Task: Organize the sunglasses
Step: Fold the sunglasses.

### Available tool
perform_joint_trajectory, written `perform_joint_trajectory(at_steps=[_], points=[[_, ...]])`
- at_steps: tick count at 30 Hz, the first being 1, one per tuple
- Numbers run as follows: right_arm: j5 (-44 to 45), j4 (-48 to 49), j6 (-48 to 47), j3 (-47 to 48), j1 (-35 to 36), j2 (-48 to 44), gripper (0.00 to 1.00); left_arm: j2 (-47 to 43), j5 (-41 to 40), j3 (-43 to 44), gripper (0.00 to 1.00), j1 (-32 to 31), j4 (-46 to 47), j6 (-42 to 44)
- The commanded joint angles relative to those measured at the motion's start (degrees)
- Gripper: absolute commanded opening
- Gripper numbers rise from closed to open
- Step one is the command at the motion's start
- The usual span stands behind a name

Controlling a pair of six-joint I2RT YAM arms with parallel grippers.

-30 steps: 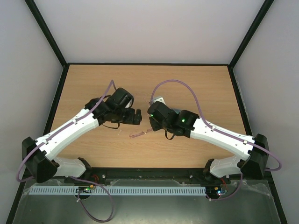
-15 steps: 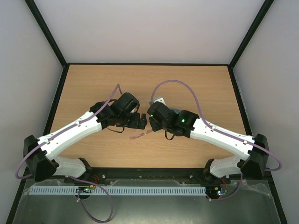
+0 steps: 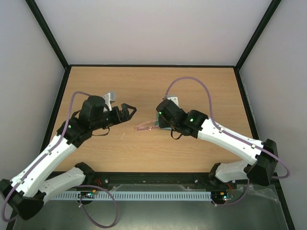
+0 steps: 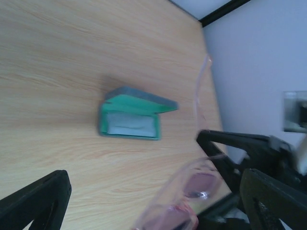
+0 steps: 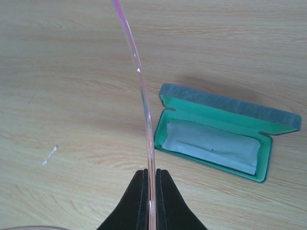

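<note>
Sunglasses (image 3: pixel 145 127): small, with a thin see-through pink frame, pinkish-purple lenses and slim arms.
Where they were: between my two grippers, near the case, held up by one slim arm.
Right gripper (image 5: pixel 151 178): my fingers were squeezed tight on that pink arm.
Left gripper (image 3: pixel 130 113): my fingers were wide apart and held nothing, close by the lenses.
Case (image 5: pixel 216 139): it lay open on the table (image 3: pixel 192 86), green inside, with a pale cloth (image 5: pixel 211 143) in it.
</note>
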Motion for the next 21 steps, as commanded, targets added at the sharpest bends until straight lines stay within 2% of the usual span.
perform_joint_trajectory(at_steps=[1,4,10,21], points=[[1.7,1.1,9.7,1.0,-1.9,1.5,0.01,-6.4,8.9,-11.6,0.99,-0.4,22.3,-14.5],[2.9,2.2,12.6,2.3,-2.1,3.4,0.01,-8.6,5.7,-15.5,0.99,-2.3,28.4,-19.2],[4.3,5.1,17.2,3.8,-2.8,5.5,0.01,-11.6,-1.2,-20.3,0.99,-3.5,34.9,-22.9],[4.0,8.0,21.5,5.1,-3.4,7.3,0.01,-11.3,-6.1,-24.3,0.99,-4.1,38.3,-23.9]])
